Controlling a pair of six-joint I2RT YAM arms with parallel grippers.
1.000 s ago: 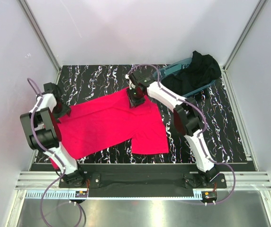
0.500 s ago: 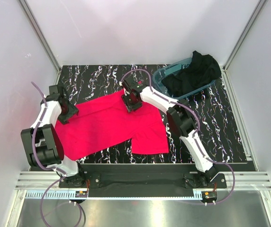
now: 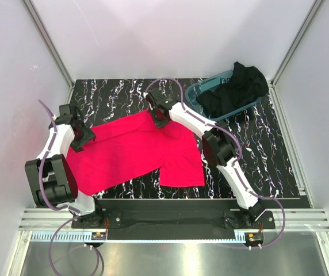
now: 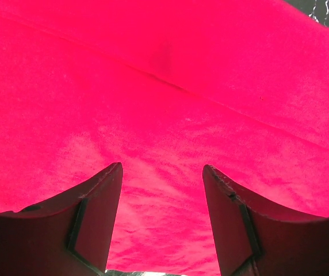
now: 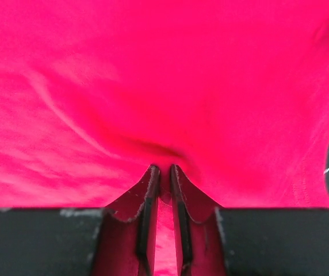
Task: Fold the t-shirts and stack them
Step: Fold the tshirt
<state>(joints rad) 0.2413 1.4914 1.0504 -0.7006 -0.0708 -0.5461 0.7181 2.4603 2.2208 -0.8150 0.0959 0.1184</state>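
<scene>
Looking from the wrists alone shows the right tool (image 5: 164,172) pinching the red t-shirt (image 5: 153,75), the left tool (image 4: 161,167) spread apart.

the red t-shirt (image 3: 130,152) is matt, fuzzy cloth (seam stitched), the tub (image 3: 198,91) clear glossy plastic.

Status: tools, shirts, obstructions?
Right tool pinching red shirt at far edge. Left tool open over its left side. Black shirt heaped in teal tub, far right.
</scene>
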